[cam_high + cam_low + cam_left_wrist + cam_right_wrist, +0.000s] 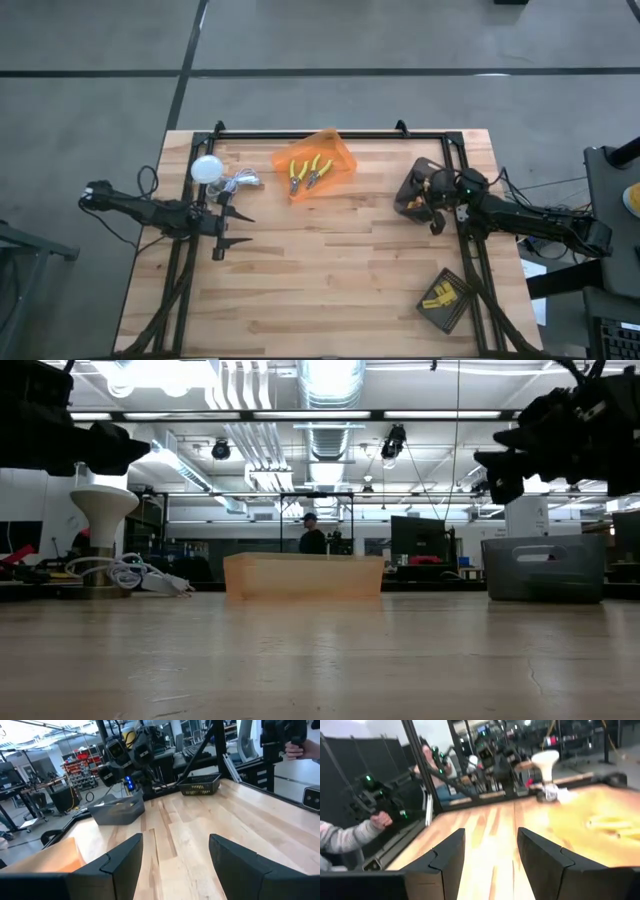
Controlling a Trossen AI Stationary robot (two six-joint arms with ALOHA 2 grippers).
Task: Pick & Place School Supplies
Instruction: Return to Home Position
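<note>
Retreat to the rest pose is, as we judge it, the step in hand, and it turns on how the right gripper (431, 206) stands to the grey bin (410, 195). In the high view we see this gripper at the bin's right rim, partly over it, with its arm reaching in from the right edge of the table (330, 290). So the bin lies toward the table's middle, and the way home leads away from it. The right wrist view shows the fingers (445, 855) set wide with nothing between them. Inside the grey bin we see yellowish things, which we take for the crayon boxes, though we cannot make them out exactly. The left gripper (245, 229) hangs over the left part of the table, also wide and empty, pointing to the middle. The two pliers (298, 176) lie in the orange bin (342, 155) at the far side, between both arms and nearer to the left one. Their long axes run roughly from far edge to near edge, one a little slanted. More yellow pieces lie in the black basket (455, 314) at the near right corner.
</note>
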